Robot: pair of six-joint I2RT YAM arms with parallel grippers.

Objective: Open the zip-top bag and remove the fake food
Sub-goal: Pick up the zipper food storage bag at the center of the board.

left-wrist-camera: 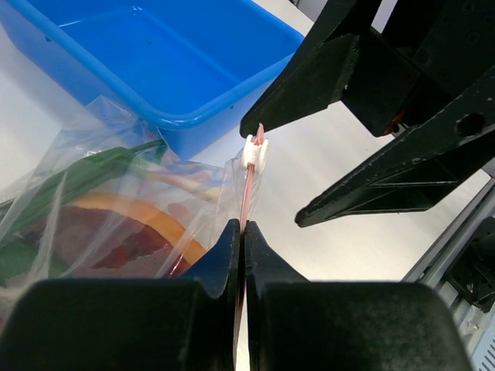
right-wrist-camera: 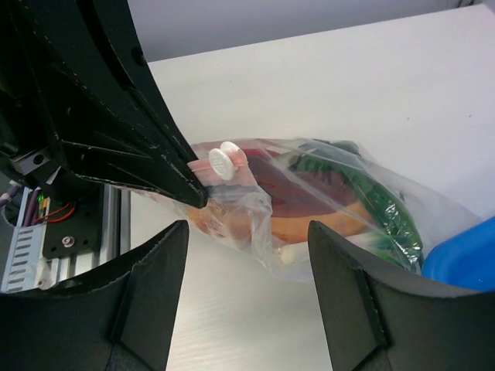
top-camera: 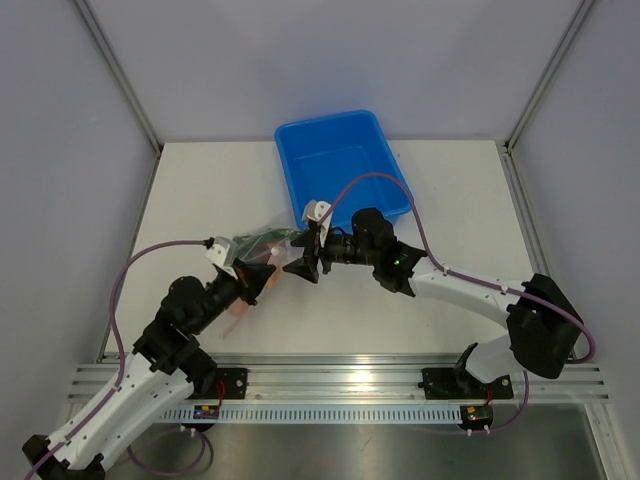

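Note:
The clear zip-top bag (top-camera: 262, 243) lies between my two grippers in front of the blue tub. My left gripper (left-wrist-camera: 243, 226) is shut on its pinkish zip strip (left-wrist-camera: 249, 185), just below the white slider (left-wrist-camera: 254, 152). Fake food shows through the plastic: a pizza slice (left-wrist-camera: 151, 222) and a green chilli (left-wrist-camera: 85, 166). My right gripper (right-wrist-camera: 247, 232) is open, its jaws spread on either side of the bag's corner (right-wrist-camera: 255, 209), close to the slider (right-wrist-camera: 224, 161). In the top view the left gripper (top-camera: 262, 280) and right gripper (top-camera: 298, 265) nearly meet.
The blue tub (top-camera: 340, 165) stands at the back centre, just behind the bag, with nothing seen in it. The metal rail (top-camera: 340, 380) runs along the table's near edge. Grey walls close in both sides.

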